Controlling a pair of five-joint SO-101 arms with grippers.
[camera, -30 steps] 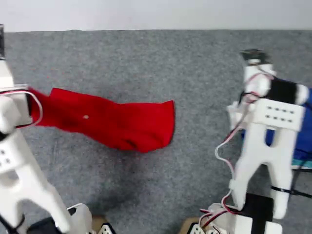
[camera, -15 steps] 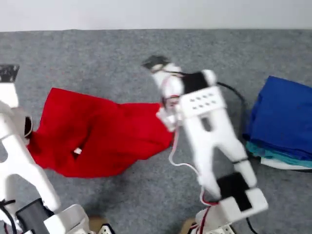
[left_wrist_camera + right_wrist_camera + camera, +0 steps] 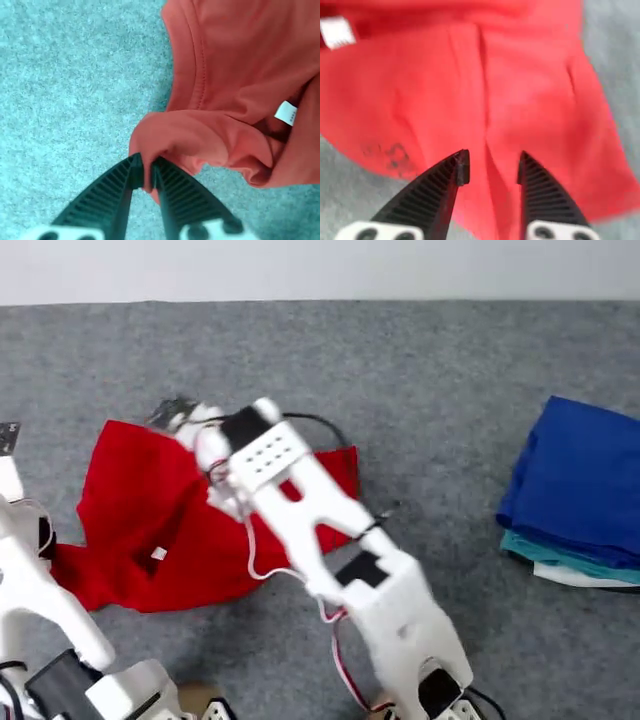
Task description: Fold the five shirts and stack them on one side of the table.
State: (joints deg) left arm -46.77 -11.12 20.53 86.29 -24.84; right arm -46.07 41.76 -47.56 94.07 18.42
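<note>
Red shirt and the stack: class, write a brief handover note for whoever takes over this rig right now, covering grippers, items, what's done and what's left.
Left gripper: shut on a bunched edge of the red shirt.
Right gripper: open, over the red shirt's cloth, gripping nothing.
Things: red shirt crumpled on the left of the grey table. The stack sits on the right: blue shirt on top, teal layer, white layer and dark layer beneath.
Done: four folded layers stacked.
Left: fold the red shirt and add it to the stack.
</note>
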